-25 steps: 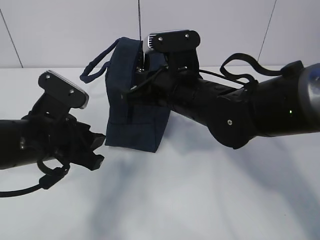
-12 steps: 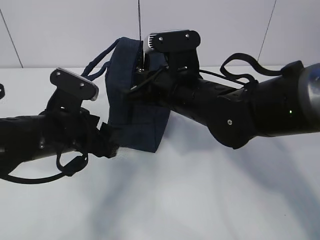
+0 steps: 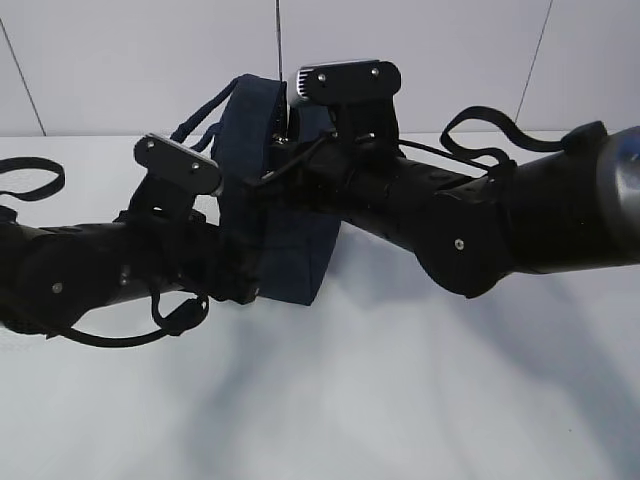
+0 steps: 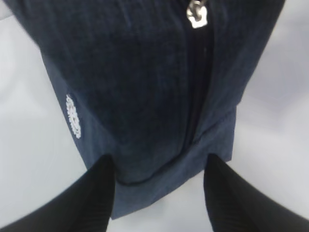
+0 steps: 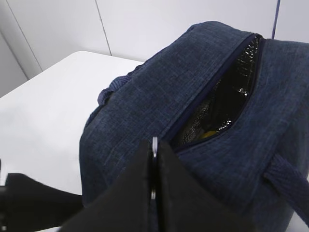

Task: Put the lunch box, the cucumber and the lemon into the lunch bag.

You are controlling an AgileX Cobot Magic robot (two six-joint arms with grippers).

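Observation:
The dark navy lunch bag [image 3: 290,250] stands on the white table, its zipper partly undone. My right gripper [image 5: 154,159] is shut on the silver ring pull [image 5: 154,143] at the bag's top. Through the gap I see the shiny lining [image 5: 239,79] and a yellow bit of the lemon [image 5: 208,135]. My left gripper [image 4: 159,188] is open at the bag's lower end [image 4: 159,159], one finger [image 4: 96,193] on each side of it. A silver zipper slider [image 4: 197,13] and the white logo [image 4: 73,116] show there. The lunch box and the cucumber are hidden.
The right arm [image 3: 480,220] reaches across from the right and covers part of the bag. A padded loop handle [image 3: 195,125] sticks out behind the bag to the left. A dark cable loop [image 3: 30,180] lies at the far left.
My left arm has moved right up to the bag, and its fingers now straddle the bag's lower end. The right gripper has stayed on the ring pull.

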